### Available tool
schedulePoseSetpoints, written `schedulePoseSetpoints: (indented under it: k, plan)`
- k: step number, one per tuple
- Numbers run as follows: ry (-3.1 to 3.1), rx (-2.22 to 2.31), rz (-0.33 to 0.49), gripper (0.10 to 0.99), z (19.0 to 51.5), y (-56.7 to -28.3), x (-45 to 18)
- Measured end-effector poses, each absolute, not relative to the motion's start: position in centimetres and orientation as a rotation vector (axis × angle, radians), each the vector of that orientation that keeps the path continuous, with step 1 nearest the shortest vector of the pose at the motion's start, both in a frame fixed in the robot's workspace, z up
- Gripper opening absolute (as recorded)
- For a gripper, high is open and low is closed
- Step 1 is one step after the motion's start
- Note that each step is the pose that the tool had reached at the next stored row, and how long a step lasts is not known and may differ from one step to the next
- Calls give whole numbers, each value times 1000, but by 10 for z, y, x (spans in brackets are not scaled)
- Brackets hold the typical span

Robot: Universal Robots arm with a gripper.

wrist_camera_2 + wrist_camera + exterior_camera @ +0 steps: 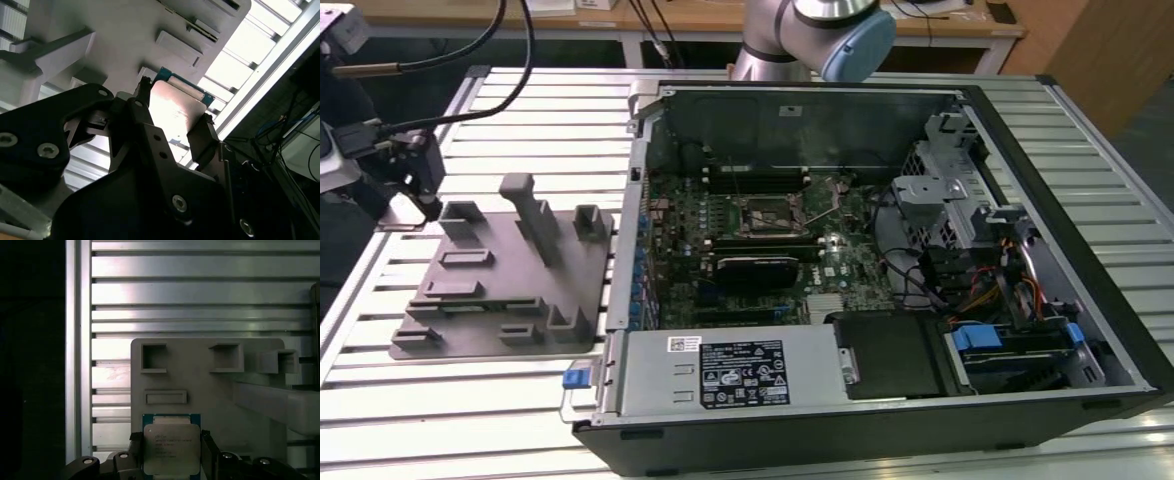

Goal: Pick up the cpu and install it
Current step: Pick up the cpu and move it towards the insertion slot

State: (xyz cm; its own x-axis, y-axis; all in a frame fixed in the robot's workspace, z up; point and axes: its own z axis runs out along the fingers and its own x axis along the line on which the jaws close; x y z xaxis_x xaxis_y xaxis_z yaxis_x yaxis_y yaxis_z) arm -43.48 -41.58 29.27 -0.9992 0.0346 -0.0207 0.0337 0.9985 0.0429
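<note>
- Item: cpu point(171, 450). A flat square chip with a pale metal top plate and a green board rim showing past one edge. In both wrist views it sits between the claw's fingers.
- Handling, as judged: light, stiff and thin-edged. The smooth top plate probably offers little friction, and the underside is likely delicate. It suits a level carry with modest squeeze.
- Where to hold, as judged: by two opposite side edges, with both faces left free.
- Claw point(171, 437): narrowed onto the cpu. One dark finger point(135, 457) lies against each of two opposite edges, and the plate spans the gap between them.
- Seating: the chip hangs clear of the surface under the claw.
- Grey plastic tray point(210, 390): directly beneath and just ahead of the claw. Its square recesses and upright blocks lie beyond the fingertips.
- Slatted aluminium table point(190, 290): under the tray, running on past the claw's tips.
- Arm point(787, 40): in the exterior view its base stands behind the case. Its wrist end reaches out over a corner of the tray, with the claw pointing down at it.
- Open computer case point(881, 250): well apart from the claw.
- Motherboard socket point(767, 212): inside the case, equally far from the claw. Installation is not yet done.
</note>
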Motion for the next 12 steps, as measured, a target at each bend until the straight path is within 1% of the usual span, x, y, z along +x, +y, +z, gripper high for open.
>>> schedulePoseSetpoints:
  k: [12]
  plan:
    - [3119, 51, 66, 541, 314, -416, -435]
